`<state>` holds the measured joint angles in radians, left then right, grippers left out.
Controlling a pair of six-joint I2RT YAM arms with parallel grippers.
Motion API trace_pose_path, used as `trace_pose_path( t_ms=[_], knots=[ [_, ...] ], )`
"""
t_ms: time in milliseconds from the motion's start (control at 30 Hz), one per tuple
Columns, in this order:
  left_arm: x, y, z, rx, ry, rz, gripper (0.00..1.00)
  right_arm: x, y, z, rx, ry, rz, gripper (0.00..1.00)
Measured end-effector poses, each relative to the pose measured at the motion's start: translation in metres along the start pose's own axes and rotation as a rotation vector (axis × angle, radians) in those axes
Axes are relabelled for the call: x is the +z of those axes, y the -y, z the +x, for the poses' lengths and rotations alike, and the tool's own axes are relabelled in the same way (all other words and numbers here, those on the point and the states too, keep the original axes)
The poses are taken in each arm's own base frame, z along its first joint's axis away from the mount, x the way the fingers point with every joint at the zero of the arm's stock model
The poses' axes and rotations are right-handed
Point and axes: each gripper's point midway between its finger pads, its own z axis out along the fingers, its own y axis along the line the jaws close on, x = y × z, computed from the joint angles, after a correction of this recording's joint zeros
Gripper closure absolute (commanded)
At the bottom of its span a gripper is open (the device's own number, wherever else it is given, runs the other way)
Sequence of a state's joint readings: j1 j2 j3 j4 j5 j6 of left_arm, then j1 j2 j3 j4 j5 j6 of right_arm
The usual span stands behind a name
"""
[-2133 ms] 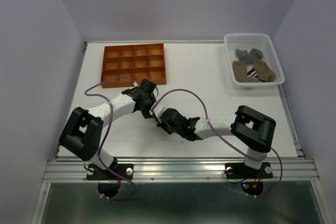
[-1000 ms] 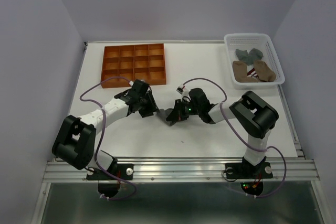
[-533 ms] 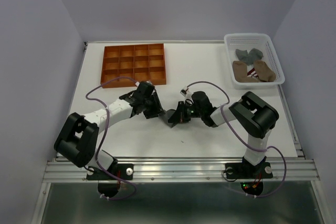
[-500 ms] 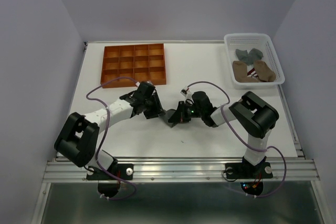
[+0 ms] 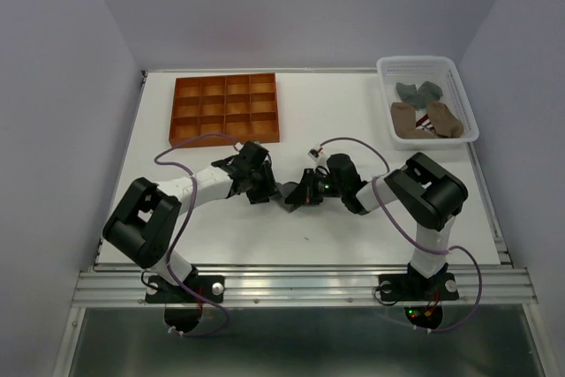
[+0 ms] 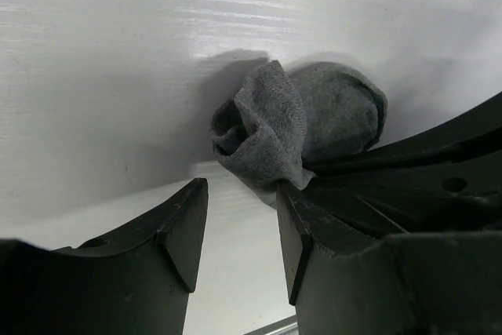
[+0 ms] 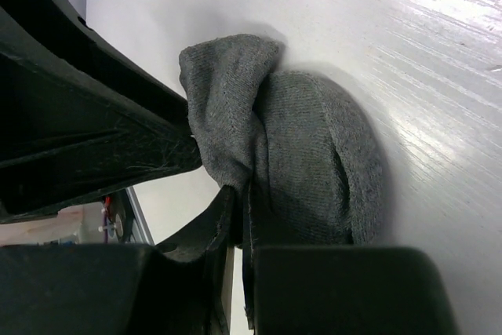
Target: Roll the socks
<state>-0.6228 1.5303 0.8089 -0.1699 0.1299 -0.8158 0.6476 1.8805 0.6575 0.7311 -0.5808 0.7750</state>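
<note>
The right pincer (image 7: 239,203) is clamping the bundled grey sock (image 7: 314,162); the left pincer (image 6: 241,191), standing apart, ought to be catching the loose cuff (image 6: 263,119) squarely.

Bright, even light streaks glare across the table (image 7: 447,13), with soft shadows.

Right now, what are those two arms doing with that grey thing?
They are rolling a grey sock on the table. The right claw is shut on the bundled sock; the left claw stands open right beside it. More socks lie in the white basket at the far right.
</note>
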Motion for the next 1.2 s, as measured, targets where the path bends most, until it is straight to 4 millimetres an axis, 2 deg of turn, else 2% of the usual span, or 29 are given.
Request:
trace_pose_path(
  t_ms=[367, 633, 800, 900, 1000, 1100, 1200],
  knots=[
    [0.015, -0.003, -0.005, -0.011, 0.008, -0.045, 0.53, 0.001, -0.001, 0.001, -0.003, -0.003, -0.018, 0.84],
    [0.015, -0.001, -0.010, -0.010, 0.021, -0.053, 0.53, 0.001, -0.002, -0.007, -0.065, -0.003, -0.020, 0.73],
    [0.014, 0.000, -0.010, -0.006, 0.026, -0.057, 0.53, -0.012, -0.008, -0.029, -0.166, 0.059, 0.054, 0.68],
    [0.014, 0.001, -0.010, -0.003, 0.025, -0.059, 0.53, -0.024, -0.023, -0.048, -0.249, 0.118, 0.076, 0.67],
    [0.013, 0.002, -0.011, 0.000, 0.028, -0.059, 0.53, -0.029, -0.032, -0.059, -0.311, 0.143, 0.085, 0.67],
    [0.012, 0.005, -0.012, 0.002, 0.030, -0.055, 0.53, -0.027, -0.033, -0.057, -0.363, 0.131, 0.110, 0.67],
    [0.012, 0.005, -0.012, 0.002, 0.032, -0.056, 0.53, -0.021, -0.036, -0.042, -0.411, 0.089, 0.122, 0.67]
  ],
)
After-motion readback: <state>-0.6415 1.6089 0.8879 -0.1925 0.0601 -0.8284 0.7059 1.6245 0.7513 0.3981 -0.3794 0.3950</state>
